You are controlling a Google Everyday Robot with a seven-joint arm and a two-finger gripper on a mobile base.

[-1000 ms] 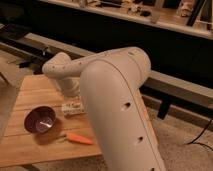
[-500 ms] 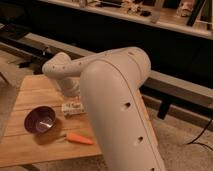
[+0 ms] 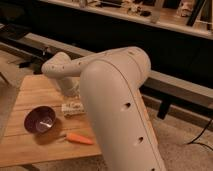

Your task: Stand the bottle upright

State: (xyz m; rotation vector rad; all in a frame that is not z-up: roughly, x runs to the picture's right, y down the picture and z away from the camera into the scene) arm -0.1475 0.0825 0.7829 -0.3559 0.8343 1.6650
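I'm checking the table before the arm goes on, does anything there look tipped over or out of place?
Yes: the bottle lies on its side on the wooden table, between the purple bowl and the robot arm, with the carrot nearer the front edge. The gripper is hidden behind the arm. Nothing looks spilled.

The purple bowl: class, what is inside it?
The purple bowl on the wooden table looks empty. The end effector is hidden behind the arm, near the bottle.

Dim rm; wooden table (image 3: 30, 150), speckled floor (image 3: 185, 155), long dark shelf unit (image 3: 165, 45) behind.
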